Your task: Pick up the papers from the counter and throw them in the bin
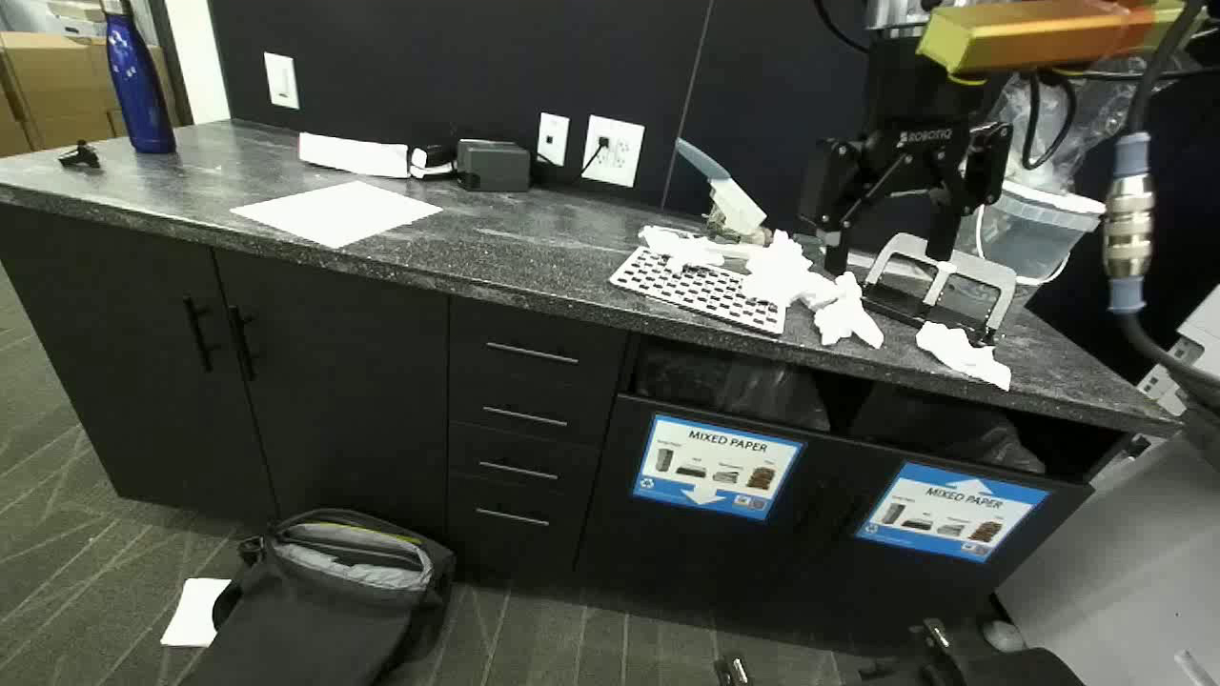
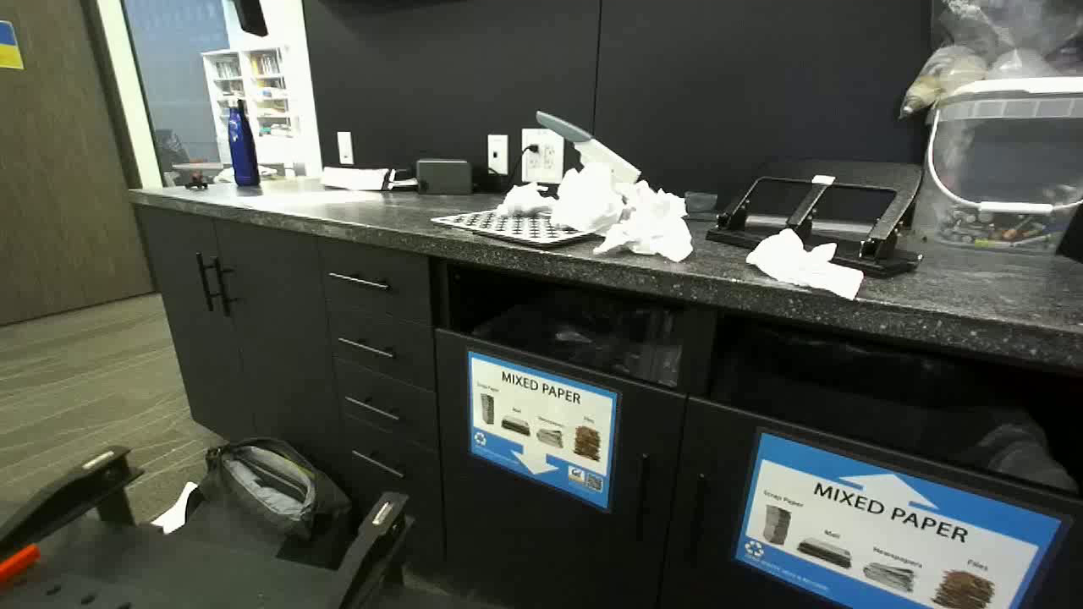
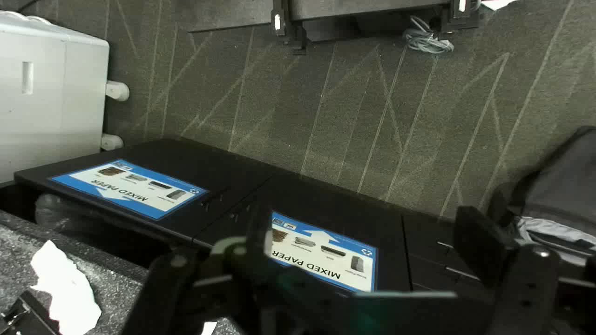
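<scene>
Tool [image 3: 365,235] w/ jaws apart; crumpled papers [image 2: 647,228] on ctr [image 1: 515,243] & mat [image 1: 701,292].

On the counter [image 1: 534,238], paper wads [image 1: 782,272] lie on and right of the mat [image 1: 696,290], a bottle [image 1: 141,90] well left of it.

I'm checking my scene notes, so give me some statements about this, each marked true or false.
Crumpled white papers lie on the counter. True.
The gripper holds a paper. False: the gripper is open and empty.
The blue bottle stands upright. True.
Both MIXED PAPER signs show down arrows. False: one sign shows an up arrow.
The flat sheet lies on the checkered mat. False: the sheet lies directly on the counter.
</scene>
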### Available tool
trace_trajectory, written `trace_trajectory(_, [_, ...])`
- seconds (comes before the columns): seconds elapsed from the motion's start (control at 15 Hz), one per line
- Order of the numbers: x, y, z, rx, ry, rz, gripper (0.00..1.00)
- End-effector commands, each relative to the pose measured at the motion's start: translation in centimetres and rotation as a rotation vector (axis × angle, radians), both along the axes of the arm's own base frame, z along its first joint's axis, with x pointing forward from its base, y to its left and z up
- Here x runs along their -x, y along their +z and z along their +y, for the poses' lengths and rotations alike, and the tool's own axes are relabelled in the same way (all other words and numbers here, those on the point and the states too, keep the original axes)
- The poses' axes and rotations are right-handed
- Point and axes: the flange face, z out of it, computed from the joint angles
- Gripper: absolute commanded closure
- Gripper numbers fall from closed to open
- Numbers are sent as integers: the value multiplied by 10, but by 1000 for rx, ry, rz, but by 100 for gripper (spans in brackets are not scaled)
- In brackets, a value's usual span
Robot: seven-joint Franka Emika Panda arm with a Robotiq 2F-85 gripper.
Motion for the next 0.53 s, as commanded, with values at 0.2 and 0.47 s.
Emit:
trace_trajectory(0.2, [-1, 7, 1, -2, 1, -15, 0])
trace_trajectory(0.47, [-29, -9, -2, -15, 48, -31, 0])
